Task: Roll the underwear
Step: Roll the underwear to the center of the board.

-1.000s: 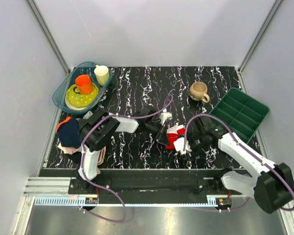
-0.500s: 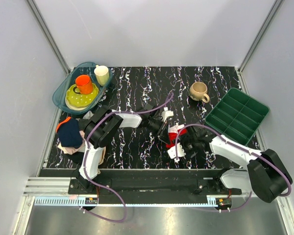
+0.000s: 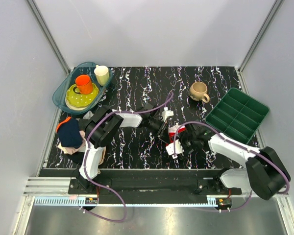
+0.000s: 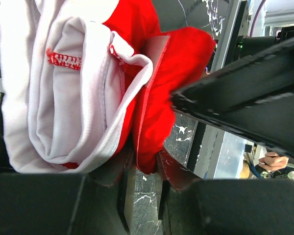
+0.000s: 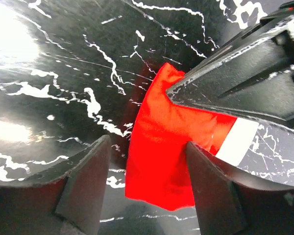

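Left fingers (image 4: 39, 205) pinch the underwear (image 5: 161, 147); right fingers (image 5: 83, 181), spread, straddle it, both reaching inward.

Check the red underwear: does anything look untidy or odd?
Yes. The underwear is a loose bunch, not a neat roll: its white lining bulges out, and a red flap sticks out toward the right tool.

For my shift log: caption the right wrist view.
Red underwear bunched on the marbled table, straddled by the open right end effector.

The bright red fabric underwear (image 5: 161, 147) lies on the black white-veined table (image 5: 63, 73) between the spread fingers of the right gripper (image 5: 147, 147). A black left-arm finger (image 5: 245, 73) covers its upper right edge, by a white strip (image 5: 237, 142).
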`<state>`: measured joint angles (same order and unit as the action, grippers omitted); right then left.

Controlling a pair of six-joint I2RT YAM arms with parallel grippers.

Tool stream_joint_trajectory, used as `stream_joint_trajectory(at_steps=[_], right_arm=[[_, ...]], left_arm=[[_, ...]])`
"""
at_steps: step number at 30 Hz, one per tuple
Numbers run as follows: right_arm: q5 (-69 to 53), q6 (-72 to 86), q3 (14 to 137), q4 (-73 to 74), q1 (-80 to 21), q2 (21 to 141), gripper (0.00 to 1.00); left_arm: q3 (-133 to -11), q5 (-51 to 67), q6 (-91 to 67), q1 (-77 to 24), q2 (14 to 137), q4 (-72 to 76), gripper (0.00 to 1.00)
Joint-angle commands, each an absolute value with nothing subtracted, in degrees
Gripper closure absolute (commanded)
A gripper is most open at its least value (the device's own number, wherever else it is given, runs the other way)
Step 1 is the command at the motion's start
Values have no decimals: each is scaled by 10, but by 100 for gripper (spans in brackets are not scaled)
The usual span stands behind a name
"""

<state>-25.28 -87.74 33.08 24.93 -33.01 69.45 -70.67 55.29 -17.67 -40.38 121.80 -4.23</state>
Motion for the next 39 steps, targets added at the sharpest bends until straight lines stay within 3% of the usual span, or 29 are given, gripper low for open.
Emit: stream_joint_trajectory(at_steps=[1, 6, 10, 13, 19, 25, 32, 39], right_arm=[[-187, -864, 334, 193, -332, 770, 33], [-162, -815, 355, 188, -332, 837, 55], [-177, -774, 388, 253, -331, 860, 68], [-233, -746, 429, 329, -324, 871, 73], [-375, -716, 551, 506, -263, 928, 77], [-452, -712, 642, 617, -194, 1026, 78], [-504, -690, 714, 678, -128, 1120, 78], [-531, -693, 766, 724, -82, 1180, 77]], left_arm=[[-691, 511, -182, -396, 1230, -11, 76], [-643, 519, -235, -381, 1180, 89, 67], [-541, 477, -261, -364, 1087, 215, 45], [-494, 417, -245, -355, 1009, 231, 37], [-361, 345, -262, -351, 909, 309, 30], [-291, 357, -326, -352, 923, 441, 27], [-380, 361, -344, -403, 1024, 455, 26], [-492, 352, -305, -416, 1103, 374, 24]])
